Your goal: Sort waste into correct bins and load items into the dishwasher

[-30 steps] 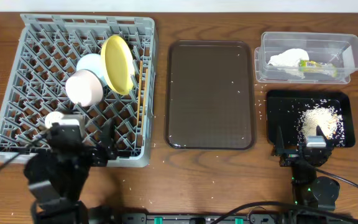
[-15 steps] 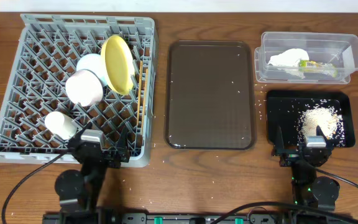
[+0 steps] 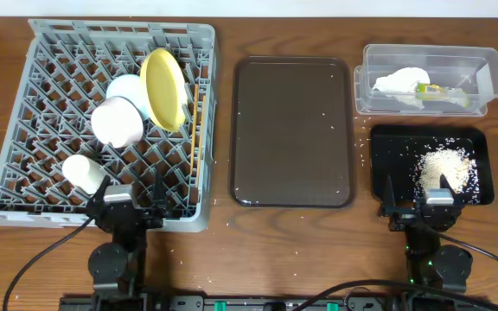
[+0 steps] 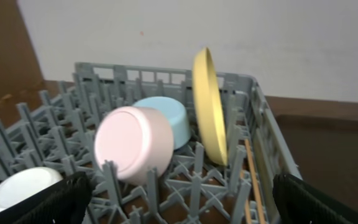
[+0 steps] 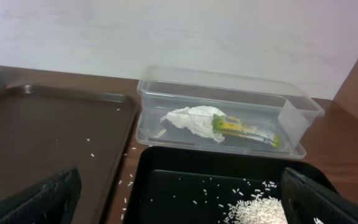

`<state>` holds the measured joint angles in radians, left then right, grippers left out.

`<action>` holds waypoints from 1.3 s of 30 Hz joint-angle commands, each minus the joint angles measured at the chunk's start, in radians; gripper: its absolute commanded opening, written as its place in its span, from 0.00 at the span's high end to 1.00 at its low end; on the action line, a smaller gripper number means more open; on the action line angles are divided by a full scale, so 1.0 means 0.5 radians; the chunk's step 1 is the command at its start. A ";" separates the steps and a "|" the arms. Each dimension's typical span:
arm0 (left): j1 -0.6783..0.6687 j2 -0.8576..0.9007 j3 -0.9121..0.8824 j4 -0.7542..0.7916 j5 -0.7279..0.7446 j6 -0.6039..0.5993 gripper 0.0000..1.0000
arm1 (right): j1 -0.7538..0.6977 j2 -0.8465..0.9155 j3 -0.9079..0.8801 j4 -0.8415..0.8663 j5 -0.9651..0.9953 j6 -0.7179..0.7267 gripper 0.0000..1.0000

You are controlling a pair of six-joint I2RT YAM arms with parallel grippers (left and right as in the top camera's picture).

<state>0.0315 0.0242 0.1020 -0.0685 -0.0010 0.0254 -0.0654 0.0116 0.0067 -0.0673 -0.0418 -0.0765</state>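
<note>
The grey dish rack [image 3: 24,112] holds the pale yellow plate [image 3: 163,89] on edge, the light blue bowl [image 3: 126,89], the pale pink bowl [image 3: 117,123], the cream cup [image 3: 84,173] and the wooden chopsticks [image 3: 199,121]. They also show in the left wrist view: plate [image 4: 209,106], blue bowl [image 4: 166,118], pink bowl [image 4: 132,144], cup [image 4: 18,190]. The white tissue [image 3: 399,82] and yellow-green wrapper [image 3: 439,89] lie in the clear tub [image 3: 491,73]. The black tray [image 3: 387,164] holds rice. My left gripper [image 3: 132,200] is open and empty at the rack's front edge. My right gripper [image 3: 429,200] is open and empty at the black tray's front edge.
A dark brown serving tray [image 3: 292,130] with a few rice grains lies between the rack and the bins. Loose grains dot the wooden table around it. The tub [image 5: 229,112] stands behind the black tray [image 5: 166,180].
My left arm has drawn back from over the rack's front left corner to the rack's front edge, leaving the cream cup uncovered. The right arm has not moved.
</note>
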 commanded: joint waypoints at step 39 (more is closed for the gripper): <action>-0.008 -0.040 -0.196 -0.009 -0.021 0.000 0.06 | -0.018 -0.013 -0.002 -0.008 -0.008 0.024 0.01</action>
<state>0.0307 0.0101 0.0185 -0.0254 -0.0051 0.0082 -0.0654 0.0116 0.0067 -0.0673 -0.0418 -0.0765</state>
